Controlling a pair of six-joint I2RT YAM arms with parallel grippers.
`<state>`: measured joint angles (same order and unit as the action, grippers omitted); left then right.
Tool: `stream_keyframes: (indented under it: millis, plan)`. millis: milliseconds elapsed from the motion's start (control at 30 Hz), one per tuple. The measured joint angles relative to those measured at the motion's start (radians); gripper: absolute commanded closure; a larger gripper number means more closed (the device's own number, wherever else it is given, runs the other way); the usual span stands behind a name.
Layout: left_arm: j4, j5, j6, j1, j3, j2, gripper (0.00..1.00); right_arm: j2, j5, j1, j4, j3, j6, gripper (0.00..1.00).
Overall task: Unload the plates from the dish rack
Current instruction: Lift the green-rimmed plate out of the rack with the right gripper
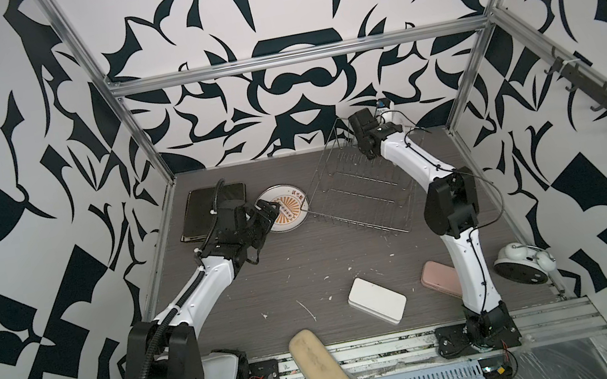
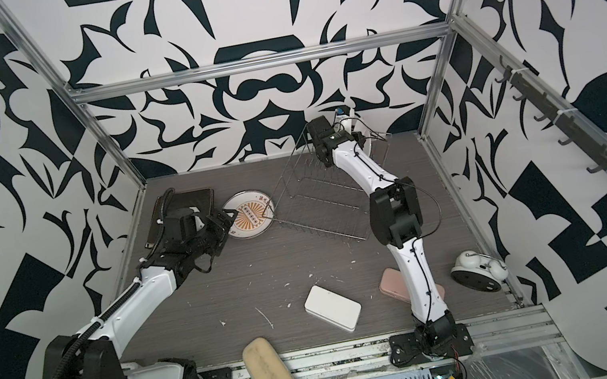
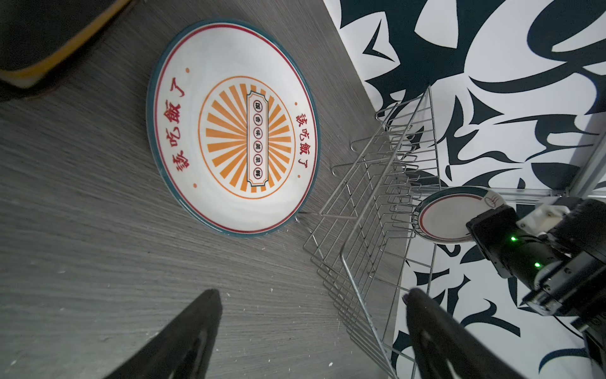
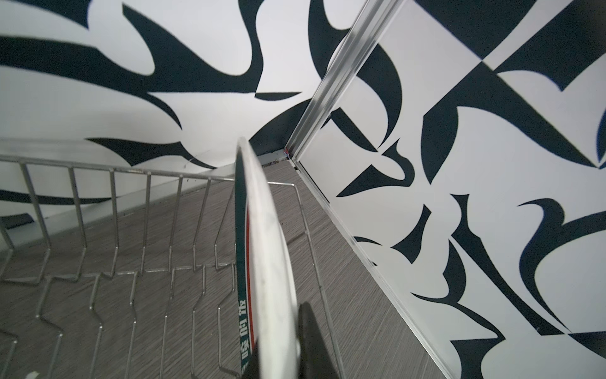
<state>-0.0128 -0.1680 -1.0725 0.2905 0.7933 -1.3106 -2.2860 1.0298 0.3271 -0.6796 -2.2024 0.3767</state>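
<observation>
The dish rack (image 1: 361, 193) (image 2: 321, 204) (image 3: 377, 229) (image 4: 131, 262) is a silver wire rack at the back right of the table. At its far end my right gripper (image 1: 388, 128) (image 4: 278, 328) is shut on the rim of an upright round white plate (image 4: 262, 229) (image 3: 442, 220) with a green edge. Another round plate (image 1: 289, 212) (image 2: 251, 216) (image 3: 232, 128), printed with an orange sunburst, lies flat left of the rack, and a rack corner wire reaches its rim. My left gripper (image 1: 264, 216) (image 3: 311, 292) hangs open and empty beside it. Black square plates (image 1: 212, 210) (image 3: 49, 32) lie stacked at the back left.
A white rounded box (image 1: 376, 300), a pink case (image 1: 440, 278) and a beige case (image 1: 320, 364) lie near the front. A white alarm clock (image 1: 521, 264) sits by the right frame post. The patterned back wall stands close behind the rack.
</observation>
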Motion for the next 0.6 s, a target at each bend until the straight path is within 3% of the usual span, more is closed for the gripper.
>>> stream_keyframes:
  millis: [167,367,600]
  plan:
    - [0.018,0.008,0.0,0.0,-0.008,0.028,0.08,0.072,-0.002,0.006,0.024,0.037,-0.021,1.0]
    - [0.029,0.02,0.008,0.0,-0.02,0.08,0.08,0.226,-0.033,0.023,0.135,0.223,-0.082,1.0]
    - [0.041,0.027,0.015,0.0,-0.02,0.087,0.08,0.444,-0.178,0.028,0.254,0.441,-0.119,1.0]
